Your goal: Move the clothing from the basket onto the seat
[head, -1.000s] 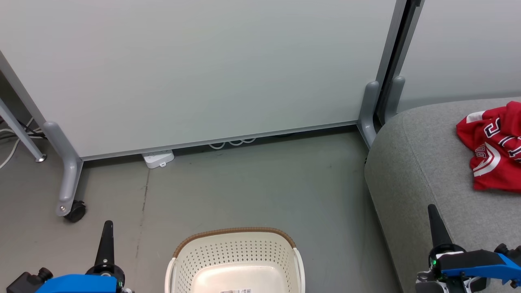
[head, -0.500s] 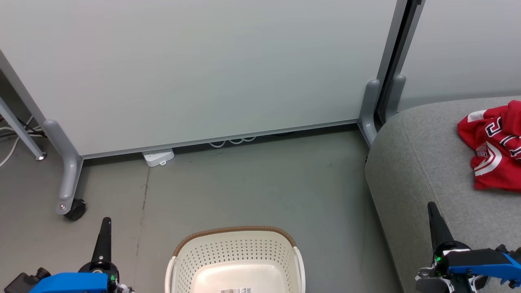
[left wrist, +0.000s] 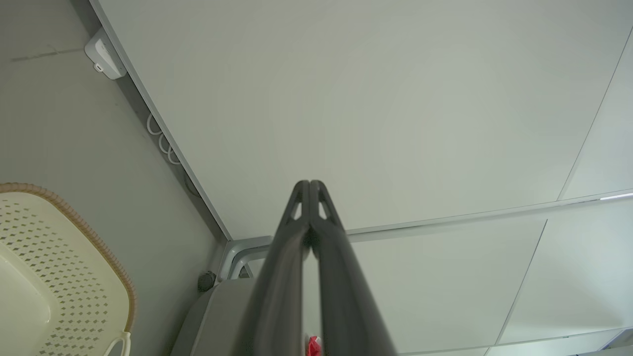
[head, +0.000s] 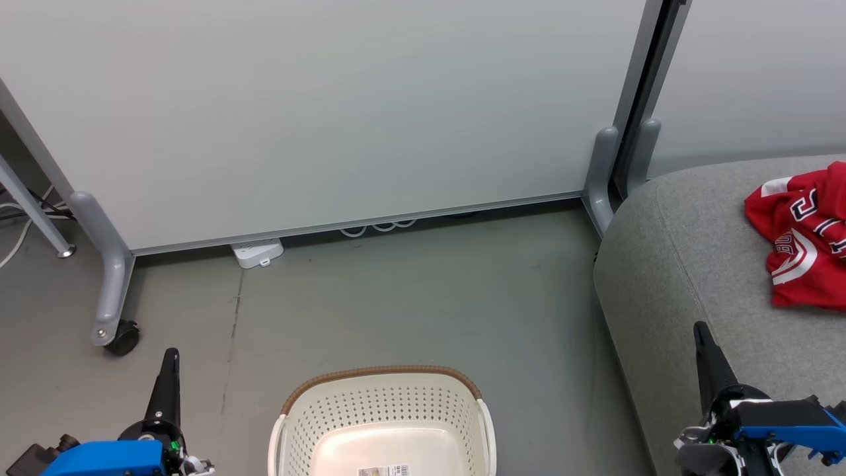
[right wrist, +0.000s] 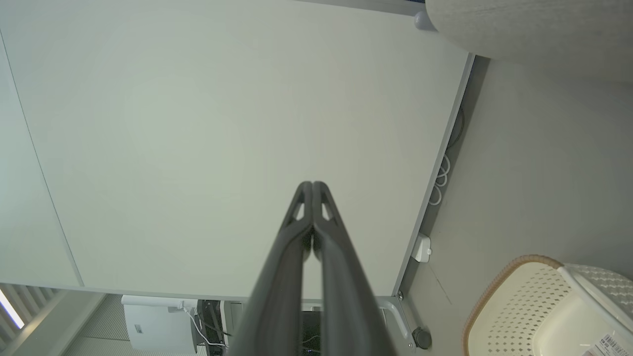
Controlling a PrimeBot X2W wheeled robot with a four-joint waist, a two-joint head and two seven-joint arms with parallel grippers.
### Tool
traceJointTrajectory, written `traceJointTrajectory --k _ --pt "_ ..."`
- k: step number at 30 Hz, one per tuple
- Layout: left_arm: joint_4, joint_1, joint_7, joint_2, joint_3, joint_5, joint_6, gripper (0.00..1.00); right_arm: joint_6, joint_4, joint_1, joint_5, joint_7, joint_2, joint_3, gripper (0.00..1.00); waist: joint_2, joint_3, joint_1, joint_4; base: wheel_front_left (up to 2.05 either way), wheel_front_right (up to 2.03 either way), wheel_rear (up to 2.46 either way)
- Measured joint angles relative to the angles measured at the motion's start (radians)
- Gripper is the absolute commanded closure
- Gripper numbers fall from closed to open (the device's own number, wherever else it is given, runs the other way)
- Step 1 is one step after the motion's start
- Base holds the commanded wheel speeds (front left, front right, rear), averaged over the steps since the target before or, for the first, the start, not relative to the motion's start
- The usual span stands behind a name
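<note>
The cream perforated basket with its brown rim stands on the floor at the bottom centre; what shows of its inside holds no clothing, and a label lies on its bottom. It also shows in the left wrist view and right wrist view. Red clothing with white trim and dark lettering lies crumpled on the grey seat at the right edge. My left gripper is shut and empty, left of the basket. My right gripper is shut and empty, over the seat's front.
A pale partition panel on grey legs with a castor closes off the far side. A white power strip and looped cables lie at its foot. Grey floor stretches between the basket and the panel.
Both grippers have edged slightly up and away from the frame's bottom edge. The picture has shifted a little, with the basket and clothing otherwise unmoved.
</note>
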Motion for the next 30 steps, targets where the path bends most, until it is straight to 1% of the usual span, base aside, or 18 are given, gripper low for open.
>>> traceJointTrajectory --k 22,30 --pt "-0.002 -0.013 0.038 0.001 0.014 -0.153 -0.002 1.00 0.000 -0.008 -0.010 0.159 0.040 0.002 -0.008 1.00 0.0000 0.008 0.0001 0.002 0.00 0.00 0.00" --pt "-0.002 -0.014 0.038 0.002 0.015 -0.155 -0.002 1.00 0.000 -0.008 -0.010 0.163 0.040 0.002 -0.008 1.00 0.0000 0.008 0.0001 0.002 0.00 0.00 0.00"
